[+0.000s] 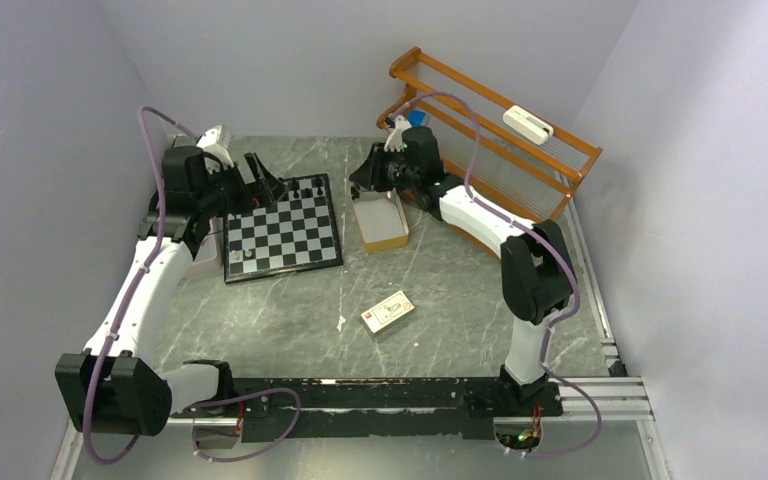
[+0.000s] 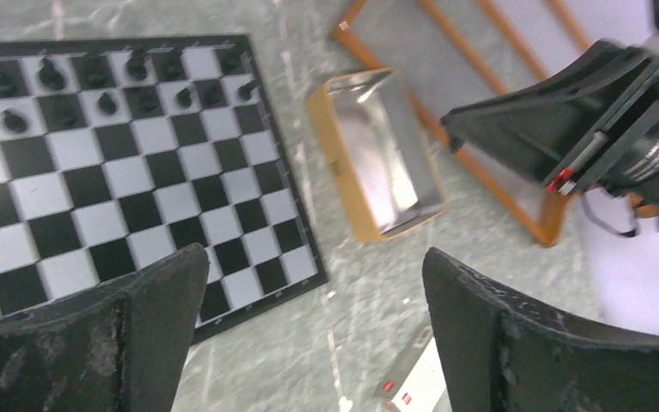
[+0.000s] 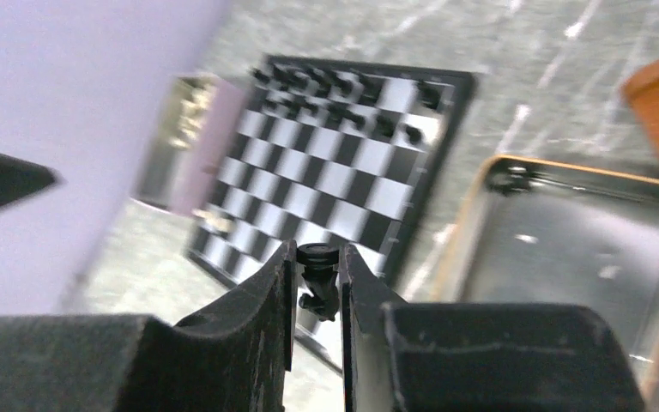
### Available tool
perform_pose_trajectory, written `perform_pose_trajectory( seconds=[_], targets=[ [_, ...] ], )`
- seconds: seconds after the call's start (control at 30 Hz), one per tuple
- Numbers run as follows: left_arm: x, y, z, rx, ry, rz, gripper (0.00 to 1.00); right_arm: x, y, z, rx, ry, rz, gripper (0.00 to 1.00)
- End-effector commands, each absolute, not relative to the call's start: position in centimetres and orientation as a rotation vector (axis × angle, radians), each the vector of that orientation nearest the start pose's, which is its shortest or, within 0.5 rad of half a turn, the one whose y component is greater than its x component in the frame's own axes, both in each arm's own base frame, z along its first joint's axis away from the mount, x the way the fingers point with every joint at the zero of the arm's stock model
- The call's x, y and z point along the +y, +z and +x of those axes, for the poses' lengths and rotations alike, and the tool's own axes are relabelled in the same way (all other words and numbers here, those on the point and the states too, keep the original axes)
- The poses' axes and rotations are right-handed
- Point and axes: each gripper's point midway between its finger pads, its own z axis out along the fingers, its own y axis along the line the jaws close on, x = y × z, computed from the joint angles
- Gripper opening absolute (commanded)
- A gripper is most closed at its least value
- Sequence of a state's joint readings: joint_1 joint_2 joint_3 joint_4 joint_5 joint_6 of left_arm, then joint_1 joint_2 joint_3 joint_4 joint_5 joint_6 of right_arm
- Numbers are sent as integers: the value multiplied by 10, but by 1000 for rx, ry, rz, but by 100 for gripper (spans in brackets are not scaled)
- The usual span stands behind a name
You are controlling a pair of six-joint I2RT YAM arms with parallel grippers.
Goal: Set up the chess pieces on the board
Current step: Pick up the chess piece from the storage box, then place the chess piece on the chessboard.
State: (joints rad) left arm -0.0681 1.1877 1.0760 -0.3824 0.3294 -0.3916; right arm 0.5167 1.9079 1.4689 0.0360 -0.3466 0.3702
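Observation:
The checkered board [image 1: 282,232] lies left of centre, with black chess pieces [image 2: 103,86] in its two far rows and a couple of pale pieces [image 1: 245,255] near its front left corner. My left gripper [image 1: 265,185] hovers over the board's far left part; its jaws [image 2: 313,275] stand wide open and hold nothing. My right gripper [image 1: 360,178] hangs above the far end of the tan box [image 1: 382,222], just right of the board. In the right wrist view it [image 3: 317,257] is shut on a small black chess piece [image 3: 317,279], base towards the fingertips.
The open tan box [image 3: 558,163] has a shiny inside, and one dark piece [image 3: 508,178] lies in its far corner. An orange wooden rack [image 1: 500,140] leans at the back right. A small white and red box [image 1: 387,311] lies on the table in front.

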Motion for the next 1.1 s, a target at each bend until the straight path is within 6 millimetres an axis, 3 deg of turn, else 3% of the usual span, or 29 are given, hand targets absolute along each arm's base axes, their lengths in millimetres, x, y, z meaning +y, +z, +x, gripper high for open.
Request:
perform_pose_trajectory(
  seconds=[0.0,0.07,0.27,0.43,0.67,1.07],
  targets=[
    [-120,273,366,1941,-815,-108,96,364,255,429,1891,1324,-80,9],
    [-126,277,370,1896,-844,-107,88,368,272,424,1835,1441,20,9],
    [-151,282,376,1856,-827,-35,87,376,298,410,1698,1742,297,8],
    [-179,303,372,1677,-778,132,78,385,296,404,1656,1905,430,8],
    [-182,320,364,1455,-599,318,70,380,287,406,1643,1976,585,6],
    [-198,328,353,1204,-331,581,59,382,283,402,1624,2077,650,6]
  ],
)
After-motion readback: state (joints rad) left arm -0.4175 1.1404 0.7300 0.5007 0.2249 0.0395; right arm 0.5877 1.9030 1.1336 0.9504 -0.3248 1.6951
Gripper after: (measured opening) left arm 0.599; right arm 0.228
